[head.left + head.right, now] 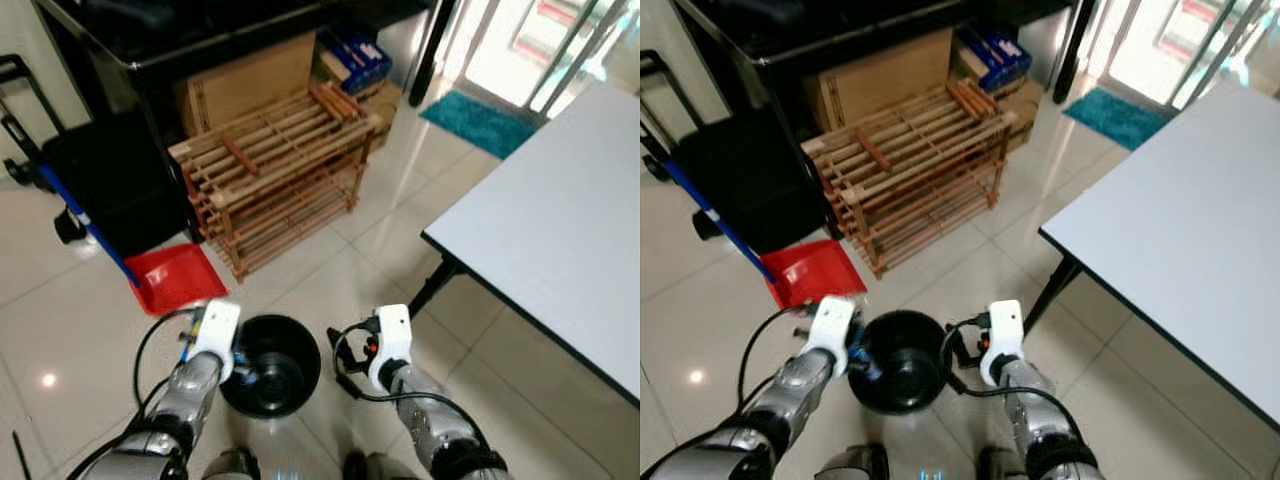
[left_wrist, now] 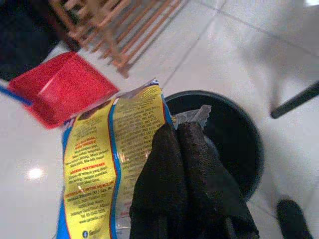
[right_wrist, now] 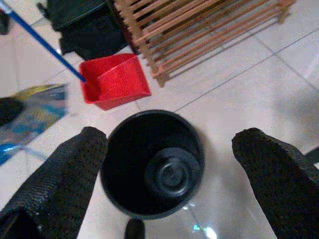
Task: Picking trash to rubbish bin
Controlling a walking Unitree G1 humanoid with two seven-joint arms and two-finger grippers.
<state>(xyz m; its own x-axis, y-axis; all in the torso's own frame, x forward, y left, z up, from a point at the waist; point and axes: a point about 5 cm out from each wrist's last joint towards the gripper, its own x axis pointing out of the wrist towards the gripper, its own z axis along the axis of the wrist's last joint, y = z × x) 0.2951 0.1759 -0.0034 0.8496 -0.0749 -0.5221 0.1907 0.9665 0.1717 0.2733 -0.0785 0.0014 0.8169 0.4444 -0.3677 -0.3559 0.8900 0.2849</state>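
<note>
Your left gripper (image 2: 182, 149) pinches a yellow wrapper (image 2: 107, 164) above the black bin (image 1: 270, 365); your right gripper (image 3: 169, 164) is spread. Glossy floor tiles (image 1: 330, 270) carry a red dustpan (image 1: 175, 277), wooden rack (image 1: 275, 170) and white table (image 1: 560, 230).

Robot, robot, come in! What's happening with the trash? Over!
Left gripper shut on yellow wrapper, beside black bin rim. Right gripper open above bin. Nothing blocking.

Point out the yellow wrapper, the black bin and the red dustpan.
yellow wrapper (image 2: 104, 164), left wrist view, middle of its printed face.
black bin (image 3: 130, 144), right wrist view, inner wall.
red dustpan (image 1: 178, 277), left eye view, flat of the pan.
</note>
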